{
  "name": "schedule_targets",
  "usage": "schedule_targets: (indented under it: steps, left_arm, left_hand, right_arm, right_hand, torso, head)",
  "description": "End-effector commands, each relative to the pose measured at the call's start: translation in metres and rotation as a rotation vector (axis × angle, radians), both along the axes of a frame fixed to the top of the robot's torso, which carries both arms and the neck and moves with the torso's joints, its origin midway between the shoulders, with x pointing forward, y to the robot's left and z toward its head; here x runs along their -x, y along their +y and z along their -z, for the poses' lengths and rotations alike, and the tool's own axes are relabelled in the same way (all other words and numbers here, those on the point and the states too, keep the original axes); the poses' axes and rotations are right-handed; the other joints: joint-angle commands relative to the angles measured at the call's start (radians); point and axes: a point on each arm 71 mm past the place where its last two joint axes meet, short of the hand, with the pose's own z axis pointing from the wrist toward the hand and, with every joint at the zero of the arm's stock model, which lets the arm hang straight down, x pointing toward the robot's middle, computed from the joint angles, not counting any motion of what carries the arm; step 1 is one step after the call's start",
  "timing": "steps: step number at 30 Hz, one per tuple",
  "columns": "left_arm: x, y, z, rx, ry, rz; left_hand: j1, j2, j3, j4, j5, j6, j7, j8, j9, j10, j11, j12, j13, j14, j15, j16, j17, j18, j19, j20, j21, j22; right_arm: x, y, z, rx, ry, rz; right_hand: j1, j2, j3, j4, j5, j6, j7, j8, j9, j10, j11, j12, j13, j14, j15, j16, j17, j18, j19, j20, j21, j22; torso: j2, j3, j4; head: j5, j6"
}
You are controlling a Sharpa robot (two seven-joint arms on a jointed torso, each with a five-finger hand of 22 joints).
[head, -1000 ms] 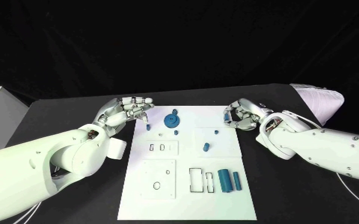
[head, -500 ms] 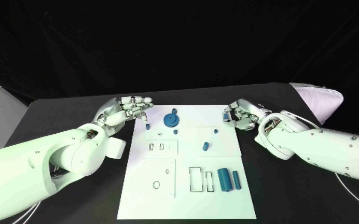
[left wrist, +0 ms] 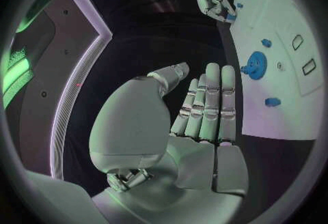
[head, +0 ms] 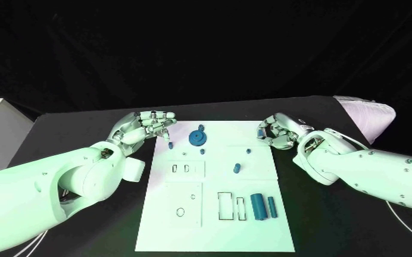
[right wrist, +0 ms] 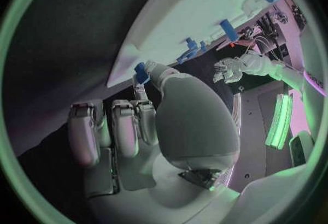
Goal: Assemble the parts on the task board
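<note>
The white task board [head: 258, 176] lies in the middle of the black table. On it are a blue gear [head: 197, 137] [left wrist: 257, 64], a small blue piece [head: 171, 145] [left wrist: 273, 102] near its left edge, an upright blue peg [head: 235, 168] and two blue cylinders [head: 262, 207] at the front right. My left hand [head: 146, 125] [left wrist: 205, 109] hovers at the board's far left corner, fingers straight and holding nothing. At the far right corner my right hand [head: 276, 131] [right wrist: 157, 120] is curled, pinching a small blue part [right wrist: 141, 72] between thumb and finger.
Empty outlined slots [head: 225, 206] mark the board's front half. A pale bundled object [head: 367, 112] lies at the table's back right, close behind my right arm. A grey-white panel [head: 5, 127] stands at the left edge.
</note>
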Motion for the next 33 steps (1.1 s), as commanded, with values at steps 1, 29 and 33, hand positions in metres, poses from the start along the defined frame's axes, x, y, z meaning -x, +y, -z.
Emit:
schedule_targets:
  steps: [1, 29, 33]
  left_arm:
    - [0.0, -0.003, 0.002, -0.039, 0.005, 0.031]
    - [-0.034, -0.035, -0.006, -0.688, 0.172, 0.189]
    - [-0.033, -0.037, -0.007, -0.737, 0.181, 0.19]
  left_hand:
    - [-0.012, 0.002, -0.012, 0.01, -0.003, -0.003, 0.007, 0.008, 0.004, 0.036, -0.007, 0.028, 0.011, -0.001, -0.004, 0.012, -0.001, 0.015, -0.009, 0.001, 0.003, -0.001]
    - [-0.143, -0.014, -0.15, 0.261, 0.002, 0.089, -0.094, 0.272, 0.24, 0.059, -0.111, 0.632, 0.408, 0.313, -0.094, 0.47, 0.452, -0.013, 0.214, -0.079, 0.179, 0.157]
    - [-0.172, -0.017, -0.182, 0.294, 0.003, 0.078, -0.093, 0.281, 0.267, 0.057, -0.11, 0.636, 0.411, 0.311, -0.094, 0.462, 0.446, -0.012, 0.213, -0.08, 0.177, 0.152]
  right_arm:
    - [0.001, 0.003, -0.008, -0.005, -0.016, 0.059]
    - [0.018, 0.154, -0.037, 0.047, 0.131, -0.108]
    - [0.022, 0.171, -0.033, 0.06, 0.128, -0.137]
  right_hand:
    - [-0.023, -0.012, -0.002, 0.004, -0.008, 0.009, -0.009, 0.015, 0.013, 0.066, -0.009, 0.002, 0.216, 0.101, -0.006, 0.004, 0.244, -0.005, 0.086, -0.008, 0.0, 0.244]
    - [-0.038, -0.026, 0.0, 0.003, 0.005, 0.012, -0.014, 0.027, 0.018, 0.065, -0.013, -0.001, 0.214, 0.098, -0.01, -0.001, 0.233, -0.004, 0.084, -0.011, -0.005, 0.242]
    - [-0.04, -0.028, 0.0, 0.003, 0.008, 0.011, -0.014, 0.028, 0.019, 0.064, -0.013, -0.002, 0.213, 0.098, -0.01, -0.002, 0.231, -0.004, 0.083, -0.011, -0.007, 0.241]
  torso:
    - [-0.003, -0.0011, -0.0018]
    - [-0.036, -0.0113, 0.0114]
    - [-0.033, -0.0105, 0.0114]
  head:
    - [0.004, 0.004]
    - [0.022, -0.014]
    - [0.029, -0.018]
